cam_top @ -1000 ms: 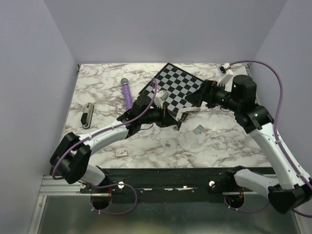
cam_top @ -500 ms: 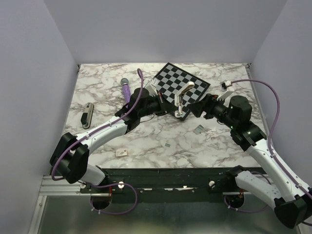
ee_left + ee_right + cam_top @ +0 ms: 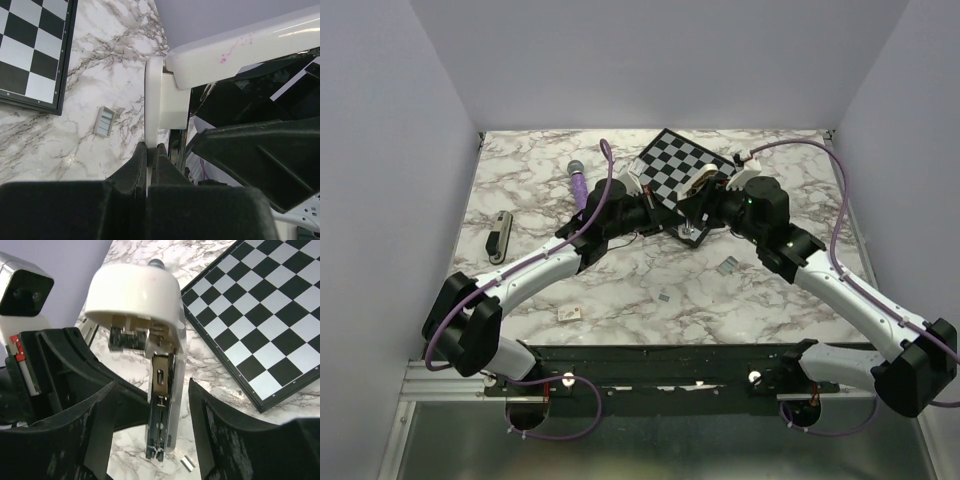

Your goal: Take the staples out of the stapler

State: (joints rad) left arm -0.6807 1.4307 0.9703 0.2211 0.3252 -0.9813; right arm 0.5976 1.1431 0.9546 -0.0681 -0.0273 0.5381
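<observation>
Right wrist view shows the white stapler up in the air above the marble tabletop, next to the chessboard. It is flipped open. Its round white top is at the near end, and the shiny metal staple track hangs down away from the camera.

I think it is light but hard and stiff. The white plastic looks smooth and may slip, and the hinge could let it swing. The thin metal track looks like the best place to hold, by its two long sides.

The left gripper has its jaws pinched tight on a thin white edge of the stapler. The right gripper has its jaws partly open, one on each side of the metal track. A small gap shows on both sides, so they are not touching it yet.
</observation>
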